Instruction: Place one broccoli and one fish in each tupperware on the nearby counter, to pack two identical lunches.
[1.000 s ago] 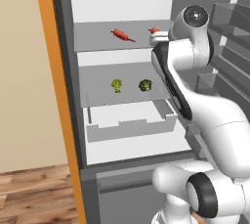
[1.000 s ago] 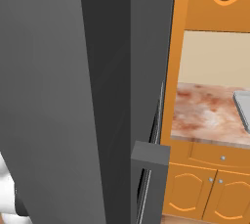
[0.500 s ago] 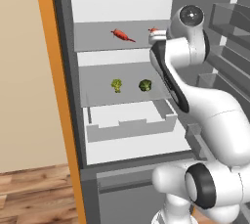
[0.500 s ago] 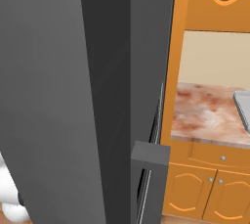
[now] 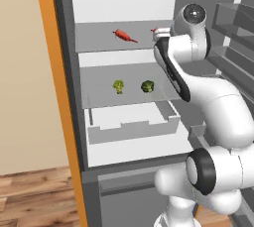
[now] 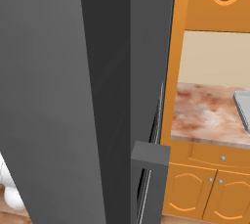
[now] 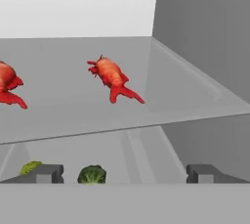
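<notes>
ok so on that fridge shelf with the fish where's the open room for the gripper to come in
Bare shelf lies between the nearer fish and the fridge's side wall, and along the shelf's front edge. It is tighter between the two fish; the other one sits beside it.

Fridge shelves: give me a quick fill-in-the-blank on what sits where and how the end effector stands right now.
1. The two red fish lie on the ____ shelf.
2. The two broccoli sit on the shelf ____ the fish.
3. The end effector is ____ and holds nothing.
4. The fridge door is ____.

Missing words: upper; below; open; open
</notes>
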Robot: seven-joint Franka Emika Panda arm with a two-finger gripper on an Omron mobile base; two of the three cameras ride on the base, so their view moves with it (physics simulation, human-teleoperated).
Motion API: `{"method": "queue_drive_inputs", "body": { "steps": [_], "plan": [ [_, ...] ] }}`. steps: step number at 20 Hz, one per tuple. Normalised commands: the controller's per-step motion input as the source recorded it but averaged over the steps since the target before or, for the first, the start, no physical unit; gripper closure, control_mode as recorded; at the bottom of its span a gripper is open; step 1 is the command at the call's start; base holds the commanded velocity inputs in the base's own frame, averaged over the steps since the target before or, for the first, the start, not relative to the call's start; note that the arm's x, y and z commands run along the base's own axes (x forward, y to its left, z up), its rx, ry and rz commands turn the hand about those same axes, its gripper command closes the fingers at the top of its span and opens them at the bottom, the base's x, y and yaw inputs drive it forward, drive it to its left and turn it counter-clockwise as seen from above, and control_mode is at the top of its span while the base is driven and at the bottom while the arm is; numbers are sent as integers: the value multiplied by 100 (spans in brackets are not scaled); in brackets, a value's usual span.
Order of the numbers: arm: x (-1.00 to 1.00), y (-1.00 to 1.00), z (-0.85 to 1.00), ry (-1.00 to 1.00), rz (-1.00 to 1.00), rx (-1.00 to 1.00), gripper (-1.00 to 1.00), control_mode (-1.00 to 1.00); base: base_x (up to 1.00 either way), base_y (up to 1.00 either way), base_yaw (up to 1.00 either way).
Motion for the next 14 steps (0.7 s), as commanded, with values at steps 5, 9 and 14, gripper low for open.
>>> {"method": "queue_drive_inputs", "body": {
  "steps": [5, 9, 14],
  "plan": [
    [43, -1, 0, 1, 0, 0, -100, -100, 0, 0, 0],
    [42, -12, 0, 1, 0, 0, -100, -100, 0, 0, 0],
    [45, -11, 0, 3, 0, 0, -100, -100, 0, 0, 0]
  ]
}}
